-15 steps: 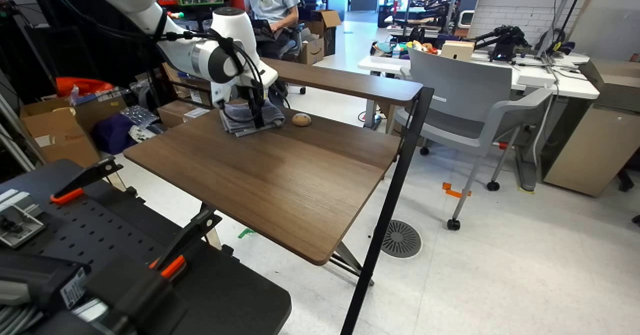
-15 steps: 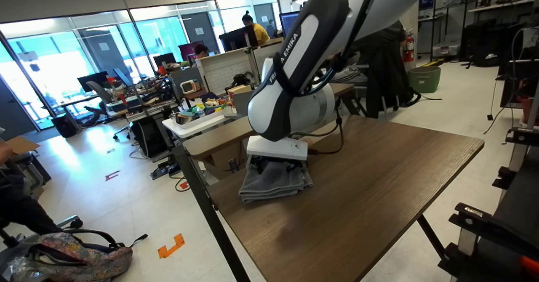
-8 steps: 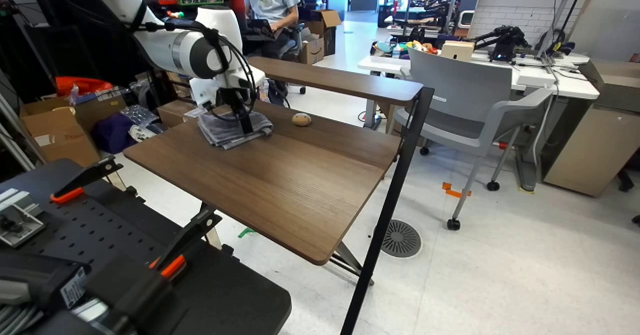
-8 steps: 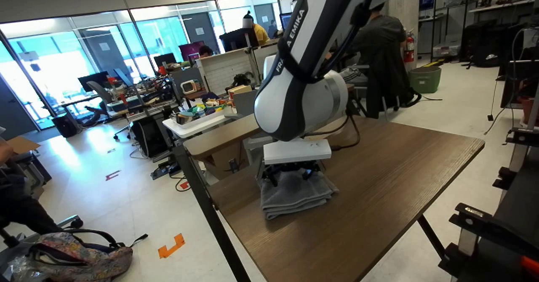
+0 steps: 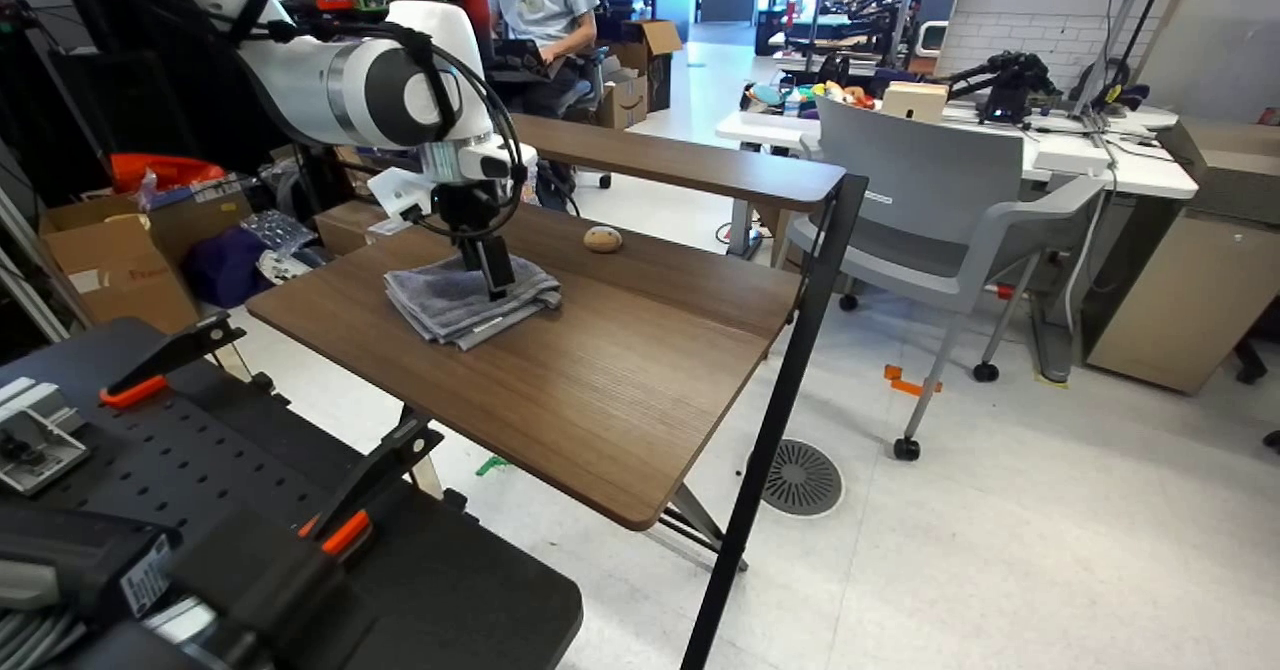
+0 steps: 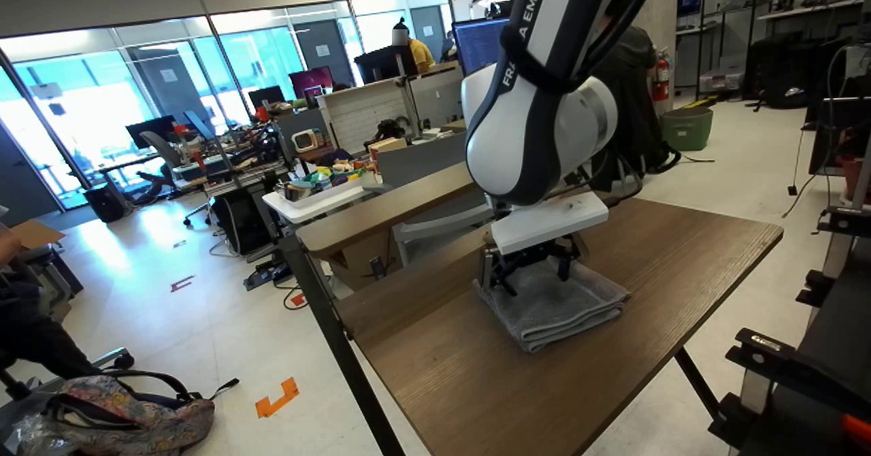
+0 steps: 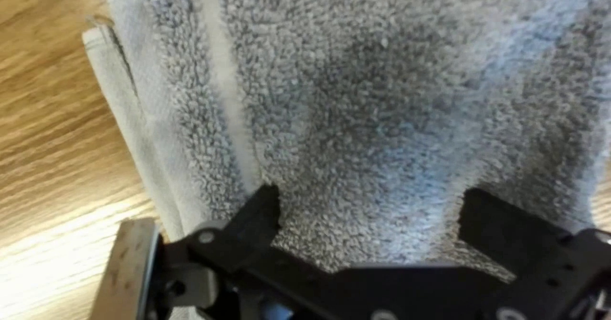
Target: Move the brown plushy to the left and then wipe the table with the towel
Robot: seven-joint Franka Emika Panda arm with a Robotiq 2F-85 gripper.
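Note:
The gray towel (image 5: 435, 300) lies folded on the dark brown table (image 5: 560, 390), and shows also in an exterior view (image 6: 578, 306). My gripper (image 5: 492, 290) is down on top of the towel, pointing downward. In the wrist view my gripper (image 7: 370, 200) has its black fingers wide apart, with the towel's striped surface (image 7: 334, 86) spread under and between them. Its fingertips seem to press on the cloth. The small brown plushy (image 5: 603, 239) sits near the table's back edge, behind and right of the towel. It is hidden in the other views.
A raised wooden shelf (image 5: 680, 160) runs along the table's back, with a black metal leg (image 5: 790, 380) at its end. A gray chair (image 5: 920, 190) stands beyond. A black cart top with orange-tipped clamps (image 5: 385, 470) is at the table's near side.
My gripper and the towel under it have slid across the table, away from the shelf side, and turned somewhat. The plushy has not moved.

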